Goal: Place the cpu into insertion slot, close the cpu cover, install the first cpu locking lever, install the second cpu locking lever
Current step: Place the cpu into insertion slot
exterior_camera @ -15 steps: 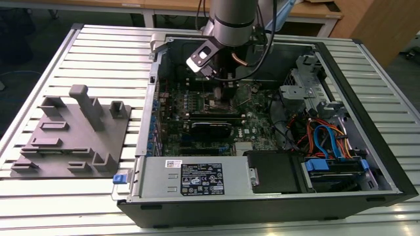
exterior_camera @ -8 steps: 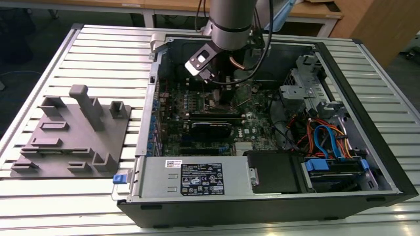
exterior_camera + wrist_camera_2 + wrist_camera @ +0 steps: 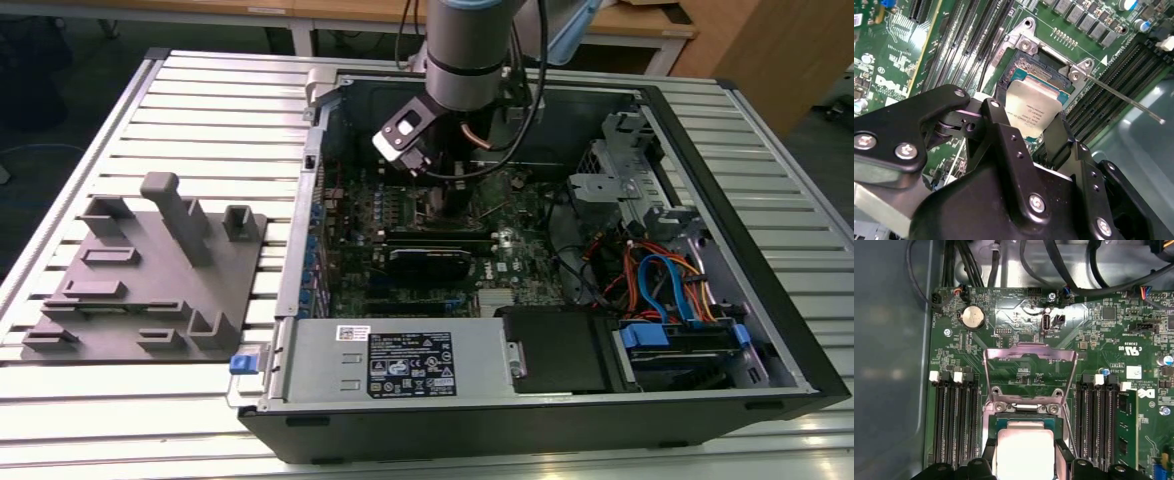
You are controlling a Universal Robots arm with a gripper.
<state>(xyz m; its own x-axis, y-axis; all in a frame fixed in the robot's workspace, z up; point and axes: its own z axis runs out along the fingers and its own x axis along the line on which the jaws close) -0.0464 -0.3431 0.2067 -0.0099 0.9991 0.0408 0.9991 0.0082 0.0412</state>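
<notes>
"Silver-grey square there: is that the chip [image 3: 1025,452]?"

"Yes. My gripper [image 3: 1025,460] pinches it by two edges, just over the socket [image 3: 1041,67]."

"The cover?"

"The first wrist view shows the cover [image 3: 1030,353] standing open. The second wrist view shows a thin lever [image 3: 1124,95] jutting free beside the socket."

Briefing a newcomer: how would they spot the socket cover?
Inside the open computer case, find the green board. Beside the chip between the fingers, the cover stands open: a thin silvery windowed frame, unlike the long black slots nearby.
</notes>
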